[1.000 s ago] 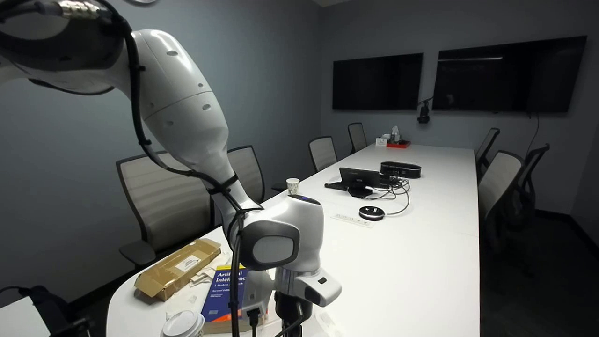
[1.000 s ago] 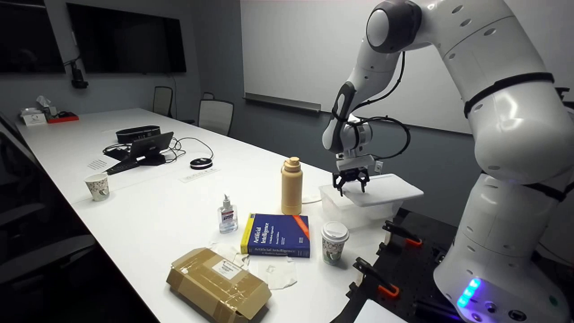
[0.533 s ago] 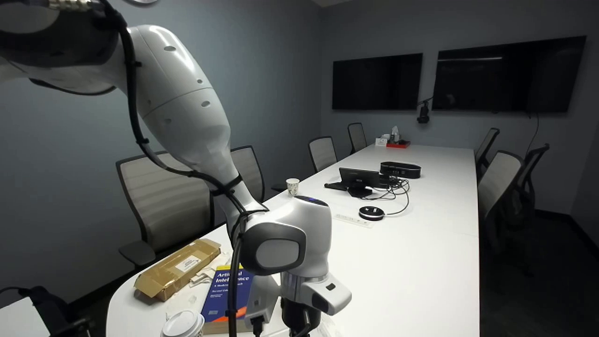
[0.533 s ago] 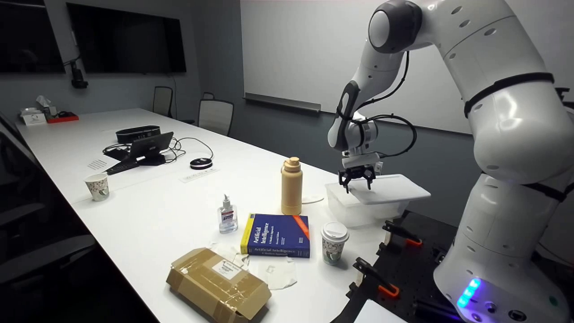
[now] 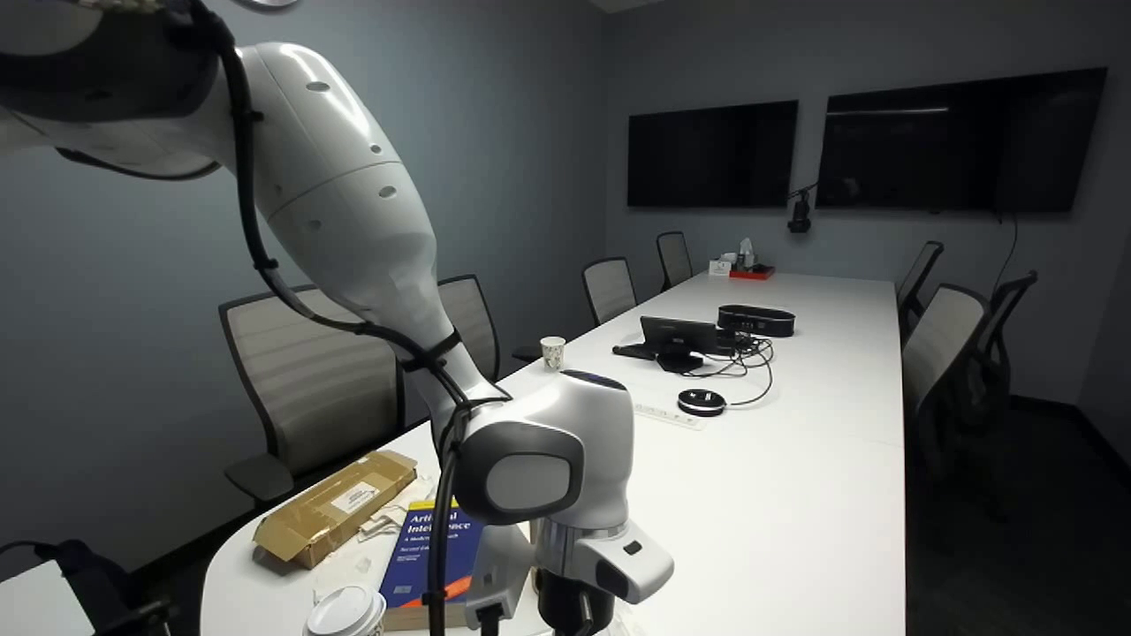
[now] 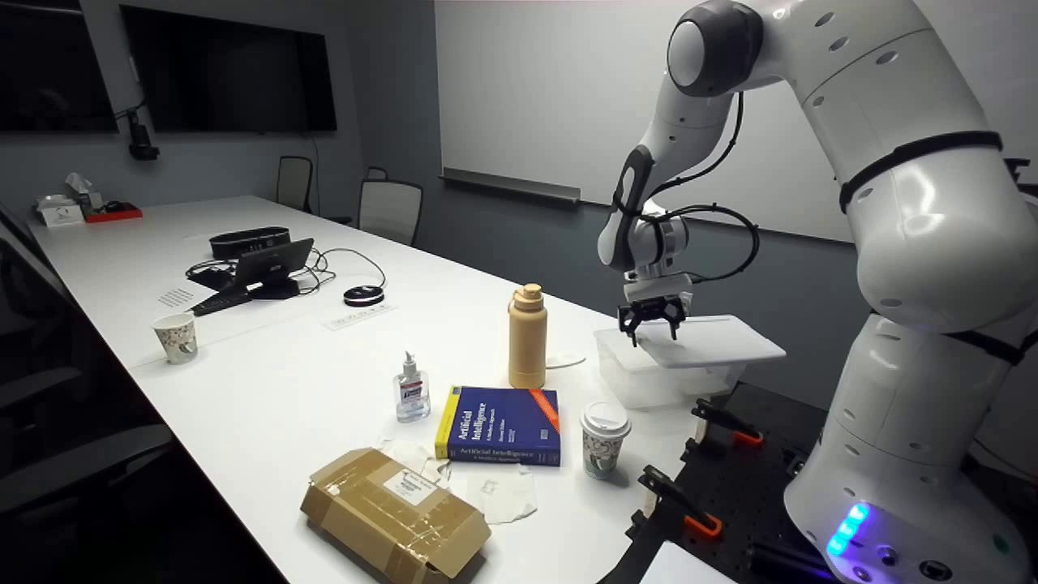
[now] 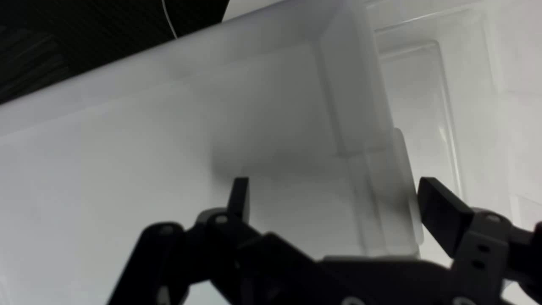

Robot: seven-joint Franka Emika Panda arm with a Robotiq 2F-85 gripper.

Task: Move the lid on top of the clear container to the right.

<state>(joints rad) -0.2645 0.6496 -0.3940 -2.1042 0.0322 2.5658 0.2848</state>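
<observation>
Jaws spread wide, a robot gripper (image 6: 654, 337) stands over the edge of a lid (image 6: 718, 341) atop a clear container (image 6: 649, 386) on a white table (image 6: 312, 389), the lid offset and overhanging toward the robot's base (image 6: 900, 483). The container's cloudy walls leave its inside hard to make out; a paper cup (image 6: 604, 442) nearby is capped. The lid is flat, pale grey-white and round-cornered.

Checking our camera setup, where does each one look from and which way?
An exterior view: at one end of the table, facing lengthwise to screens; part of the arm shows.
An exterior view: near the robot base, facing diagonally across the table to a whiteboard; base, arm and hand show.
Wrist view: above the hand, looking down at the lid; black fingers show.
Both exterior views share the book.
</observation>
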